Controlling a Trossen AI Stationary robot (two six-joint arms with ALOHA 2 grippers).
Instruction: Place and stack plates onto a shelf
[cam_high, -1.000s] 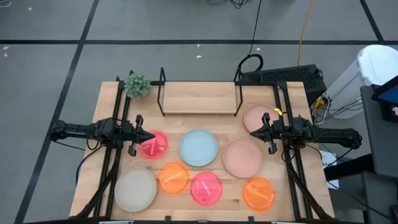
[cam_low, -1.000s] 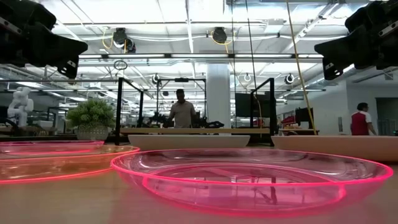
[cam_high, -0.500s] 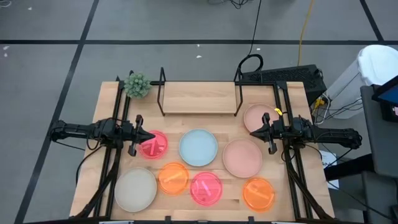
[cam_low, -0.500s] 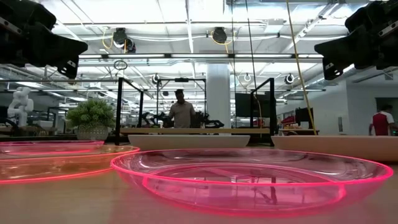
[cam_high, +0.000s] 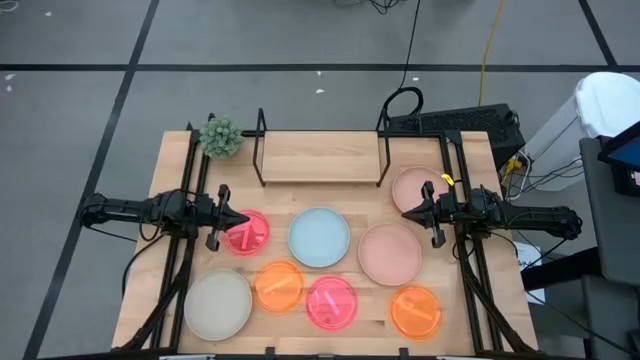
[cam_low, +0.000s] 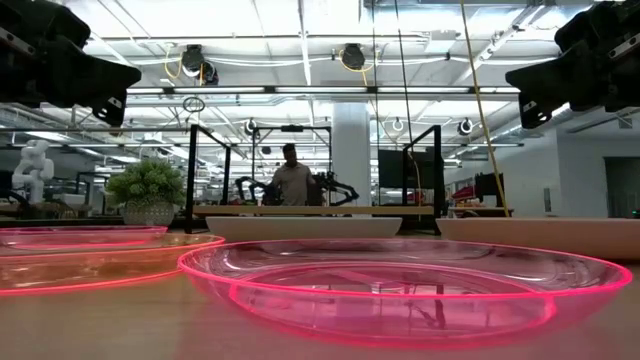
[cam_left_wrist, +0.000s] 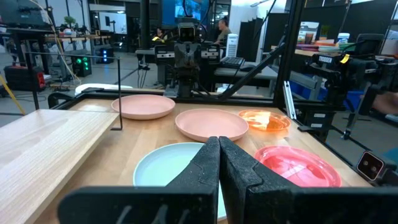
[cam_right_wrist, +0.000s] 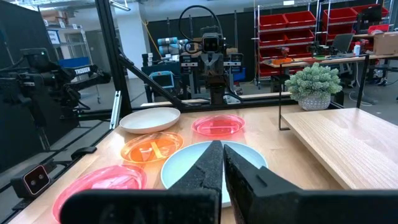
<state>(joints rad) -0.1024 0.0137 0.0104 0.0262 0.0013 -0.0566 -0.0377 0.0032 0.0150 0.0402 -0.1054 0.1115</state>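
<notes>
Several round plates lie flat on the wooden table: a neon pink one (cam_high: 247, 232), a light blue one (cam_high: 319, 237), two pale pink ones (cam_high: 390, 253) (cam_high: 418, 188), two orange ones (cam_high: 278, 286) (cam_high: 416, 311), another neon pink one (cam_high: 331, 303) and a cream one (cam_high: 217, 304). The shelf (cam_high: 320, 158), a light wood board between black wire frames, stands at the far edge with nothing on it. My left gripper (cam_high: 245, 221) is shut and hovers over the neon pink plate's edge. My right gripper (cam_high: 405, 212) is shut too, in the air between the two pale pink plates.
A small potted plant (cam_high: 221, 136) stands at the shelf's left end. Black arm frames (cam_high: 190, 200) (cam_high: 465, 250) run along both table sides. The light blue plate (cam_left_wrist: 168, 171) lies between the two grippers. A person (cam_low: 292, 180) stands in the room beyond the table.
</notes>
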